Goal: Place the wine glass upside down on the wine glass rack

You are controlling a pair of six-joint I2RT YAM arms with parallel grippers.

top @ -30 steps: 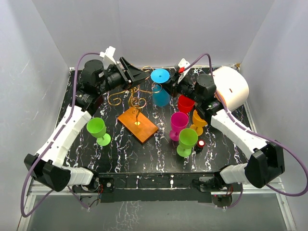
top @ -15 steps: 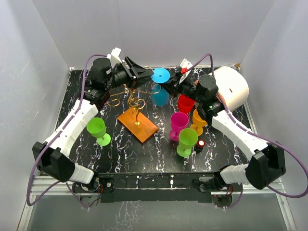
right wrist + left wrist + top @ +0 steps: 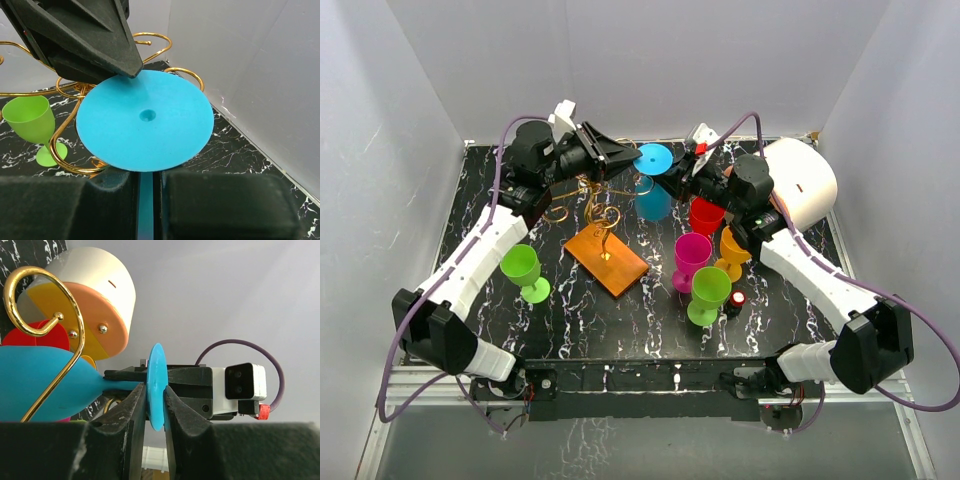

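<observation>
Two-arm hold on glass by rack.
R gripper [image 3: 148, 187] was clamped on stem of upside-down blue plastic wine glass [image 3: 145, 120], raised just beside scrolls of gold wire wine glass rack [image 3: 610, 262]; L gripper [image 3: 155, 397] pinched its foot disc. Best: check L grip firm before R frees, keep foot level, feed stem into scroll.

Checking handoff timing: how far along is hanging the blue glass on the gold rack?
Done: the blue plastic wine glass is up and inverted, foot on top, beside the gold wire rack with its orange-brown base. In hand: the right gripper clamps the stem while the left gripper pinches the foot's rim, apparently a handoff. Left: not hung yet; slide it onto a scroll arm and release.
</observation>
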